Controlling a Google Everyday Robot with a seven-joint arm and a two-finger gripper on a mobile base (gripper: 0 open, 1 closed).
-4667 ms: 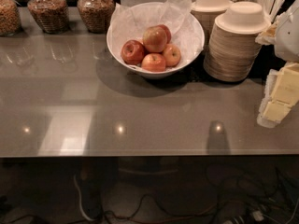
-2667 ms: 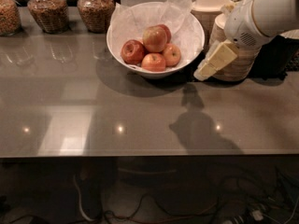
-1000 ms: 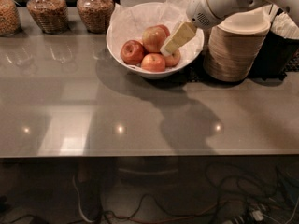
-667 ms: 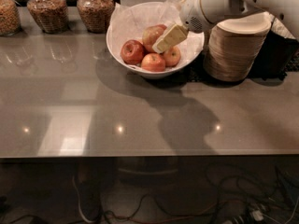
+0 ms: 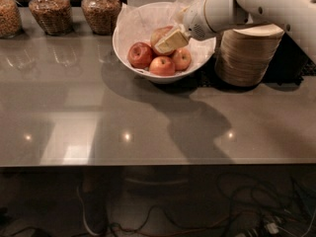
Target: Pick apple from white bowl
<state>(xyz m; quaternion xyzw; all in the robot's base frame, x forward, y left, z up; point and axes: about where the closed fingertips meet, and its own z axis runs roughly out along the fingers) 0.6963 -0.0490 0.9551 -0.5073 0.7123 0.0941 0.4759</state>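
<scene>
The white bowl (image 5: 129, 44) with crinkled paper lining stands at the back centre of the grey counter. Several red apples lie in it: one at the left (image 5: 140, 54), one at the front (image 5: 162, 66), one at the right (image 5: 182, 59), and one at the back (image 5: 159, 34) partly hidden by the gripper. My gripper (image 5: 170, 41) reaches in from the right over the bowl, its cream fingers right above the back apple. The white arm (image 5: 247, 6) stretches from the upper right.
A tall stack of beige disposable bowls (image 5: 249, 56) stands just right of the white bowl, under the arm. Three glass jars of grain (image 5: 48, 11) line the back left. The grey counter (image 5: 98, 122) ends at its front edge, with cables on the floor below.
The arm has swung from the right edge leftward past the beige stack. The gripper has moved over the white bowl and now sits above the back apple.
</scene>
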